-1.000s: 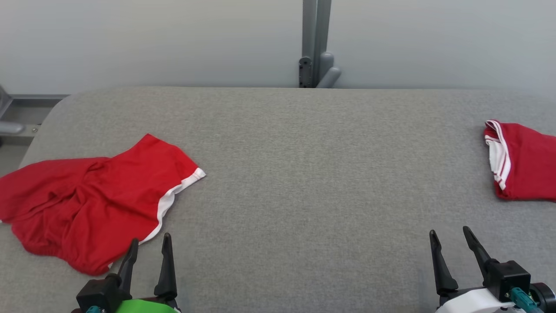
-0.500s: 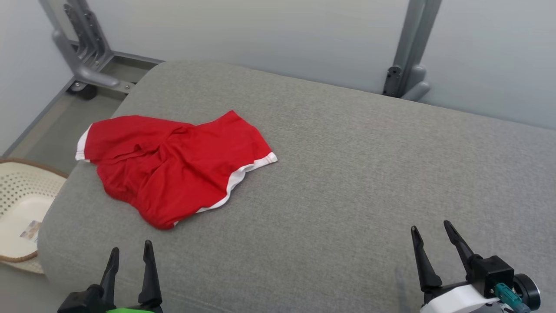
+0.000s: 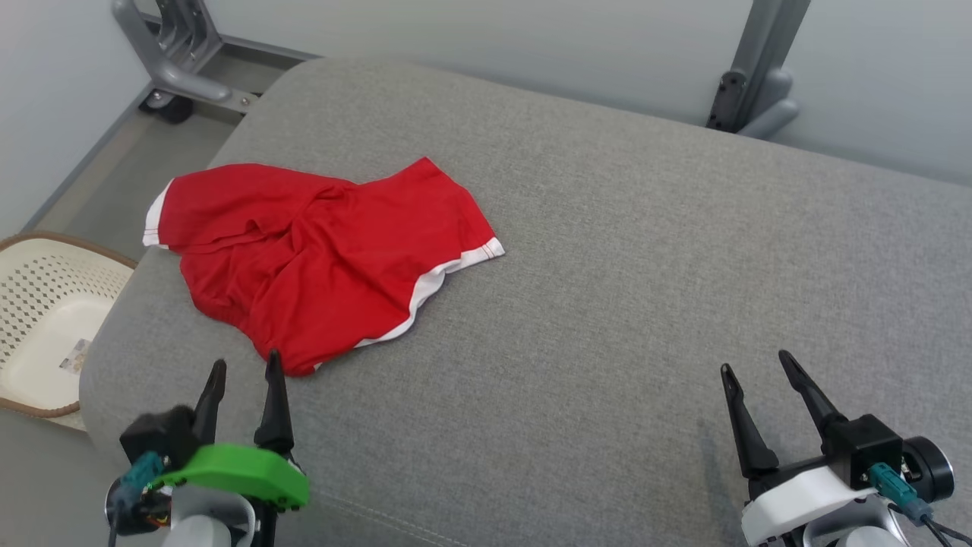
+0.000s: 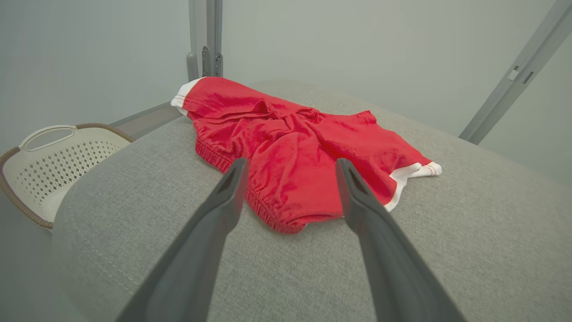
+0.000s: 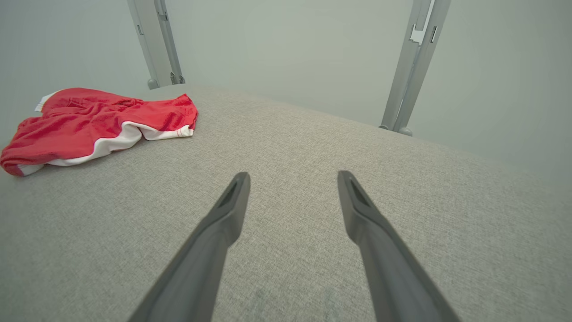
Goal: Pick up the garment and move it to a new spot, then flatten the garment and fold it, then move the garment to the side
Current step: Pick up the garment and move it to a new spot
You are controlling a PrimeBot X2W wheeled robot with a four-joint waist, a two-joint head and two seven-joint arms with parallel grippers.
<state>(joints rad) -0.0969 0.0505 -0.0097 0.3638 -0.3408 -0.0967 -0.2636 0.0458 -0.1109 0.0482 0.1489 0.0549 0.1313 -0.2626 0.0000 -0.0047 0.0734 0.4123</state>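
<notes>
Since the earlier frame the head camera has swung further left, and the left hand (image 3: 246, 361) has come up close to the red shorts (image 3: 319, 258), where before a strip of bare grey cloth lay between them. Its two dark fingers are spread apart and hold nothing. In the head view the tip of the finger nearer the counter's middle sits just beside the nearest bulge of the shorts; I cannot tell whether it touches. In the left wrist view the fingers frame the gathered elastic waistband, which faces the hand.

The shorts lie crumpled on the left part of the grey fabric-covered counter (image 3: 607, 266), close to its rounded left edge. One white-trimmed leg hem points toward the counter's middle and the other reaches the left edge.

The right hand (image 3: 755, 361) is also spread and empty, over bare counter at the lower right, well apart from the shorts.

A cream perforated basket (image 3: 45, 319) with a brown rim stands on the floor left of the counter.
</notes>
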